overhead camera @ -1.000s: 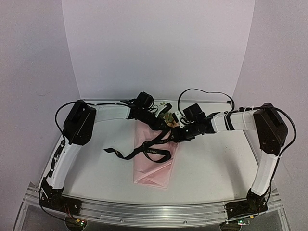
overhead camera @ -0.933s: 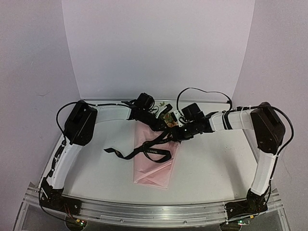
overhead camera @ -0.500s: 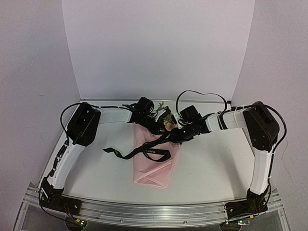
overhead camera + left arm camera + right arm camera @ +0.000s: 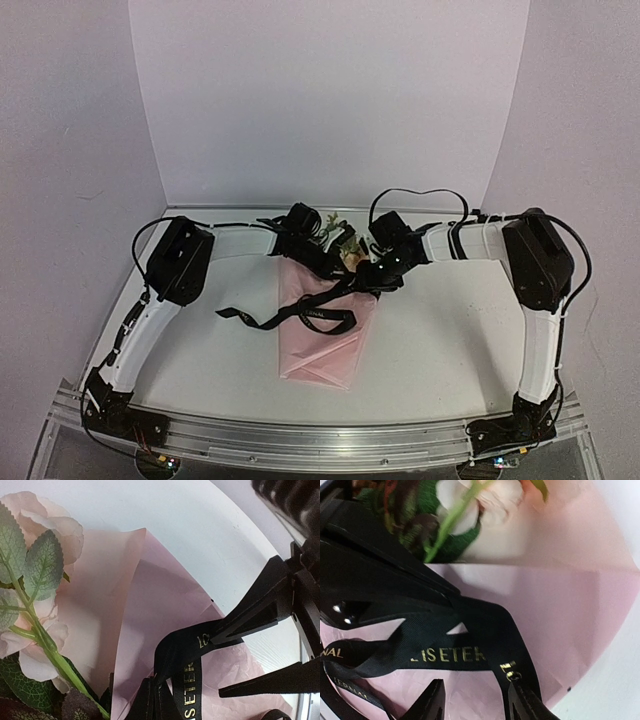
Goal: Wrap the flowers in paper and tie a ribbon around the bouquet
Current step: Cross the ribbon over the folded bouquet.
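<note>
The bouquet lies mid-table as a pink paper cone, with the flowers at its far, wide end. The black ribbon crosses the cone, one tail trailing left. My left gripper is shut on the ribbon, which rises from its tips into a loop. My right gripper hovers open over the paper; in the right wrist view the lettered ribbon runs down against its right finger. Mostly pink paper lies between its jaws. Roses and leaves show at left.
White table surface stretches right of the cone and left of it. A white backdrop stands behind. An aluminium rail runs along the near edge. Black cables arch over the right arm.
My right arm has swung left, bringing its gripper closer to the left gripper over the cone's upper part. The left gripper has kept hold of the ribbon and barely moved.
</note>
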Tool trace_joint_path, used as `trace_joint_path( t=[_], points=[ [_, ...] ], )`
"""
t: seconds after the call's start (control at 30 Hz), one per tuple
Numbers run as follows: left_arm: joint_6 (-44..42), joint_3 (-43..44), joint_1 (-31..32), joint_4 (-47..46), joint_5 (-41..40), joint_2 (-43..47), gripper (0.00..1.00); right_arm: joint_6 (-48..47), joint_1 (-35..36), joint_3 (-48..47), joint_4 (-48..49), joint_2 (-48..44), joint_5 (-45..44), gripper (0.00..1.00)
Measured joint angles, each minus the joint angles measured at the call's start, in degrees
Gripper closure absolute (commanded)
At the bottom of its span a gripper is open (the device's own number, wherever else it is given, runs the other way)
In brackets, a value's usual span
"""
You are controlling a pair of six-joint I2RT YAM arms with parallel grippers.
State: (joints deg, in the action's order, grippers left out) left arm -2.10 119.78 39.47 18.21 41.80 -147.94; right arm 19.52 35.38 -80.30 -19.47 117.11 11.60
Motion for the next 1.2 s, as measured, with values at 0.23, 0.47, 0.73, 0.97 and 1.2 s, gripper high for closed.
trace_joint_path(
  t=[0.23,0.47,0.73,0.97,1.2],
  points=[
    [7.5,-0.3,-0.2,-0.3,3.3,-1.3,1.0,6.2,0.0,-0.5,-4.3,0.1,-0.3,0.59],
    [18.8,-10.5,0.1,-8.8,5.7,2.3,1.0,10.1,0.3,2.2,-5.0,-0.5,-0.3,0.62],
    [29.3,-20.1,2.7,-17.2,5.6,6.2,1.0,13.6,2.1,8.3,-5.8,-6.3,-1.8,0.62],
    [31.5,-22.4,4.2,-19.7,6.1,7.0,1.0,14.2,3.6,8.3,-6.4,-10.9,-0.8,0.62],
    [30.2,-22.4,4.2,-18.8,7.0,7.1,1.0,14.0,3.8,5.8,-7.6,-8.8,3.5,0.62]
  ],
)
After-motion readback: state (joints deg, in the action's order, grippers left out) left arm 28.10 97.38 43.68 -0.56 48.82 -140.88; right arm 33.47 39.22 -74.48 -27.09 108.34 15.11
